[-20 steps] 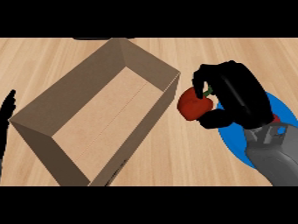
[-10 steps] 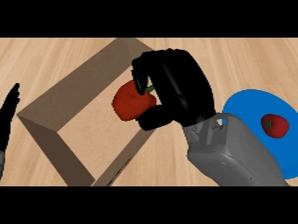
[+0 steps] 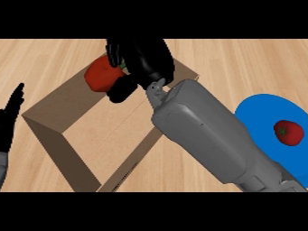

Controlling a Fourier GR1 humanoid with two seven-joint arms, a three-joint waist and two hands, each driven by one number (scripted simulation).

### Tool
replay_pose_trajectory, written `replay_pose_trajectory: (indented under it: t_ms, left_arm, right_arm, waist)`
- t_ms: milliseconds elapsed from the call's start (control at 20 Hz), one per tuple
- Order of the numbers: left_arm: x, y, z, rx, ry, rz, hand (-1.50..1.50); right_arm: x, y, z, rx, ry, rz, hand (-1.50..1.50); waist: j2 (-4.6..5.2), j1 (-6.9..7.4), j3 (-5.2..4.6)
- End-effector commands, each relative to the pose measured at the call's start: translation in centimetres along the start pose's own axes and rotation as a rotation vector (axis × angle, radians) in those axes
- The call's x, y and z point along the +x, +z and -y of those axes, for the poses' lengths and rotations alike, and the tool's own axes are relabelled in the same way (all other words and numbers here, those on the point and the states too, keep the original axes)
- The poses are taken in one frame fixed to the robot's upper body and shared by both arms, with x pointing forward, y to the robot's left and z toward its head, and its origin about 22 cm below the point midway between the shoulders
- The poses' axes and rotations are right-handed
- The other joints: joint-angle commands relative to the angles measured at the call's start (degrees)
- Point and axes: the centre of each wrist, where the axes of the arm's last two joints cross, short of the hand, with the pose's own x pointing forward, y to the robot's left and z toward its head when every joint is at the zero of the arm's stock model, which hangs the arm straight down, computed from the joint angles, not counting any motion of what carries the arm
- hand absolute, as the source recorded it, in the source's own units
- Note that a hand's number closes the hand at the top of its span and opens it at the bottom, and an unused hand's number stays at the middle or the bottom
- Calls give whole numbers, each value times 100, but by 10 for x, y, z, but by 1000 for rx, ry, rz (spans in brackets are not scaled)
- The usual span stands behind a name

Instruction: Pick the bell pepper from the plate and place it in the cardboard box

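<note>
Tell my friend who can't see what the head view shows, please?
The robot's right hand holds a red bell pepper over the open cardboard box on a wooden counter. A blue plate at the right carries another small red vegetable. The left hand rests open at the left edge.

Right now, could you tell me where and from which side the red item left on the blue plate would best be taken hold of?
Probably around its rounded body, from above. The small red item with a green stem sits alone on the blue plate, stem facing up, so fingers and thumb can close on opposite sides. The right hand is shut on the bell pepper over the cardboard box; the left hand rests open.
</note>
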Motion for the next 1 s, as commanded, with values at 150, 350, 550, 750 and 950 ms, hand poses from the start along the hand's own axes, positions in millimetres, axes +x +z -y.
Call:
replay_pose_trajectory:
  t_ms: [150,350,550,750,950]
  left_arm:
    - [-5,-1,0,-20,-5,25,0]
    - [-4,1,28,-60,11,35,0]
    - [15,-6,19,-56,7,48,0]
    - [16,-10,17,-60,13,57,0]
    - [18,-8,10,-54,4,55,0]
  right_arm:
    - [-4,-42,-20,8,34,-77,150]
    - [-24,-43,-44,-35,69,-160,150]
    - [-51,-36,-59,40,-62,-284,-150]
    - [-54,-40,-61,33,-79,-259,-150]
    - [-57,-39,-63,-49,-134,-175,-150]
  waist:
    - [36,174,-4]
    - [74,278,-9]
    - [85,375,-2]
    - [112,421,-4]
    - [91,397,0]
